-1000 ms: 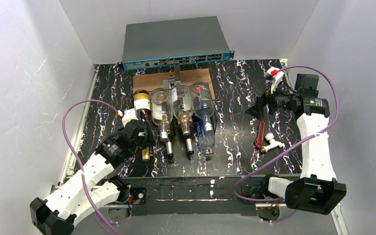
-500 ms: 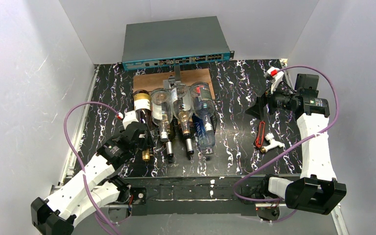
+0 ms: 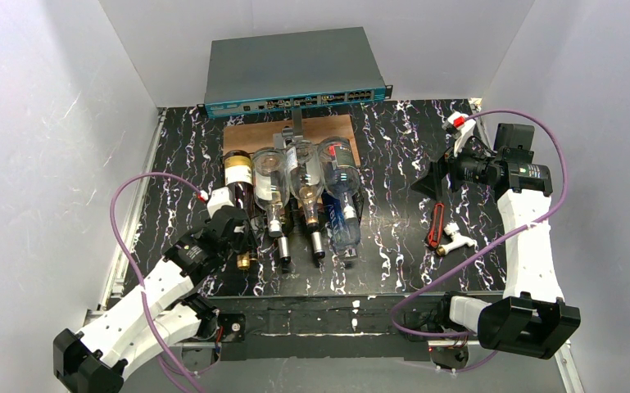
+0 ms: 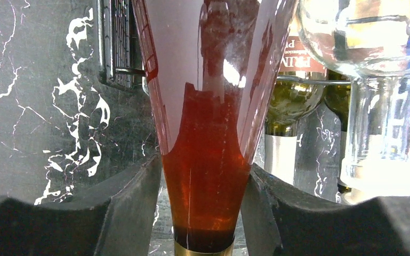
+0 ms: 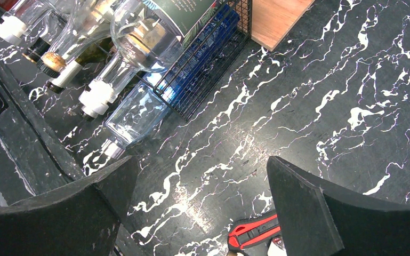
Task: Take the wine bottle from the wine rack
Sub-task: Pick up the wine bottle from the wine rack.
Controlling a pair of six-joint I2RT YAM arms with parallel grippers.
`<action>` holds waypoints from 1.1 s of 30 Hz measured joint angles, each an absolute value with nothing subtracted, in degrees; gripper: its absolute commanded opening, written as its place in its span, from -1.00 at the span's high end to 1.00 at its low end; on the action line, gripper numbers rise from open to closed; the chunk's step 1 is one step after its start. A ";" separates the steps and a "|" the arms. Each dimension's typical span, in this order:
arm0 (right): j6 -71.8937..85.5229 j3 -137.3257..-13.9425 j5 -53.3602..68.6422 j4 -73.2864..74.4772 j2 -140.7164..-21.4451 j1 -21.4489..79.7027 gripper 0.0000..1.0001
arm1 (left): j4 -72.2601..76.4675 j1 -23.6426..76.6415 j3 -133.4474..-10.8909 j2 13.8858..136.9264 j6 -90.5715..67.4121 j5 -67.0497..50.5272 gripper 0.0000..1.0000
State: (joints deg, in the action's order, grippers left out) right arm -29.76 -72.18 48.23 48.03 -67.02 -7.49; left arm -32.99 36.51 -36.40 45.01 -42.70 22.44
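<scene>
The wine bottle, dark red with a cream label and gold cap, lies leftmost on the black wire-mesh wine rack, neck toward the near edge. My left gripper is shut on its neck just above the gold cap. In the left wrist view the red neck fills the gap between both fingers, and the rack's mesh is behind. My right gripper is open and empty, hovering right of the rack. The right wrist view shows its wide gap over bare table, with the rack at upper left.
Three other bottles lie on the rack, with a blue bottle under them. A wooden board and a network switch are behind. A red-black utility knife and a white part lie under the right arm.
My left arm and gripper have drawn slightly back toward the near edge along the bottle's neck. The bottle itself shows no clear shift. The right arm has not moved.
</scene>
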 measured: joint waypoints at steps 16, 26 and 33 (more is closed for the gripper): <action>-29.76 -72.18 48.23 48.03 -67.02 -7.49 -1.00 | -34.92 36.51 -36.77 43.20 -41.93 21.61 1.00; -29.76 -72.16 48.25 48.03 -67.02 -7.49 -1.00 | -41.04 36.58 -39.62 41.50 -38.54 20.47 1.00; -29.76 -72.07 48.53 48.01 -67.02 -7.49 -1.00 | -42.98 36.58 -40.88 40.88 -36.18 20.34 1.00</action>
State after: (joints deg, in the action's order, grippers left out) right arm -29.76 -72.07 48.53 48.01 -67.02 -7.49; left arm -42.98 36.58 -40.88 40.88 -36.18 20.34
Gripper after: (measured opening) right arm 1.000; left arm 0.403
